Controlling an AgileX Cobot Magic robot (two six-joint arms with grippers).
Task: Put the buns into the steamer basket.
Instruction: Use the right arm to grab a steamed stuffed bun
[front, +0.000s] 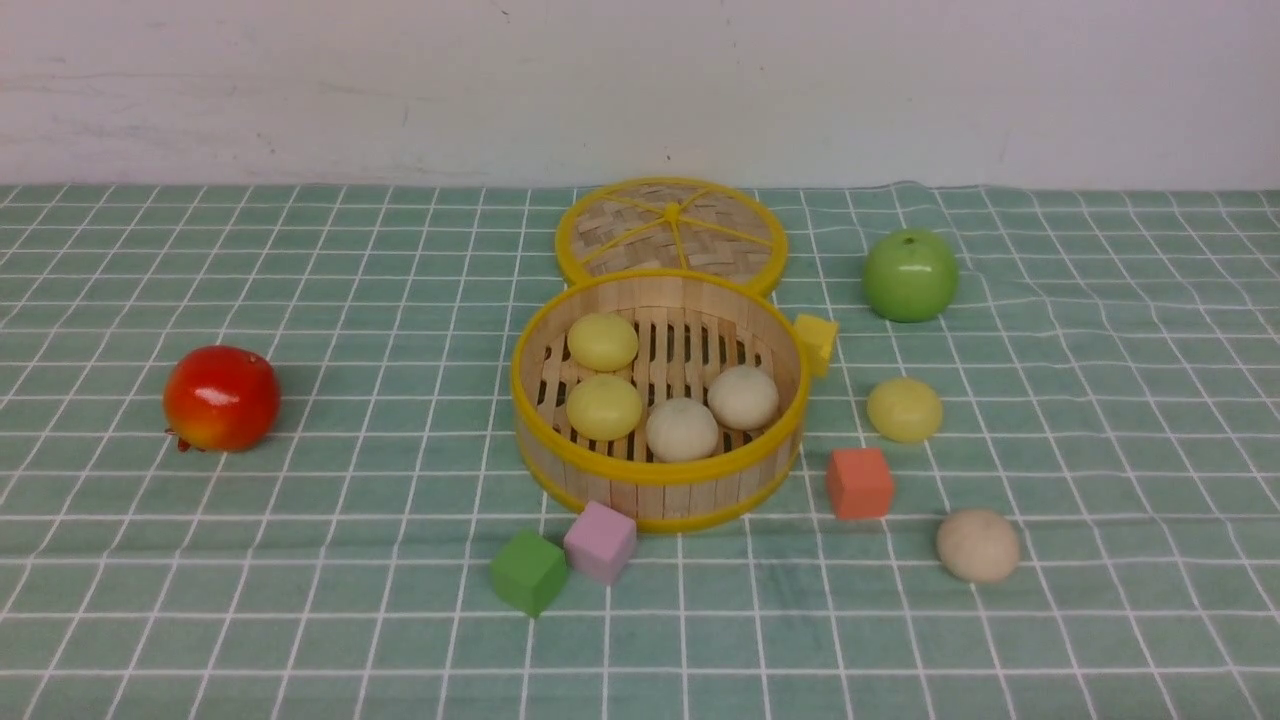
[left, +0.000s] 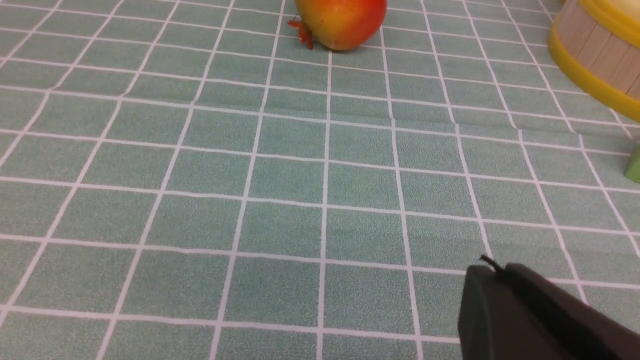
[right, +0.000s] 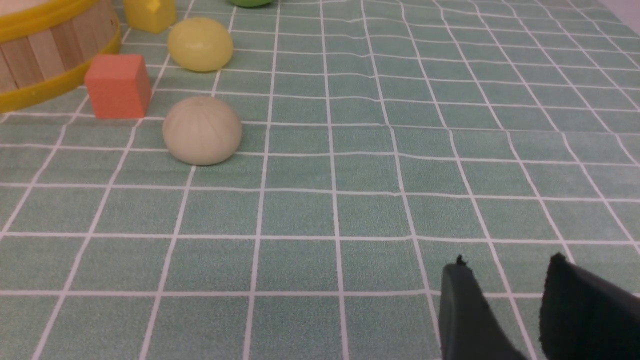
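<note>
The steamer basket (front: 660, 490) stands upright near the middle of the bench (front: 350, 620), which is covered by a green cloth with a white grid. Four buns lie inside on its slotted floor: two yellow buns (front: 604, 407) at the left, one nearer than the other, and two beige buns (front: 682, 430) toward the near right. Two more lie on the cloth to the right of the basket: a yellow bun (front: 905, 409) and, nearer and farther right, a beige bun (front: 978, 545).

The woven lid (front: 672, 235) is at the basket's far side. A yellow cube (front: 816, 344) is just beside its right wall, an orange cube (front: 860, 483) sits between the basket and the loose beige bun, and pink (front: 600, 542) and green (front: 529, 572) cubes lie at the near left. A green apple (front: 910, 276) rests at the far right, a red fruit (front: 222, 398) well to the left.

The left end effector (left: 492, 265) has its fingers together, with nothing between them. The right end effector (right: 509, 260) has its fingers apart and is empty, over the cloth.
</note>
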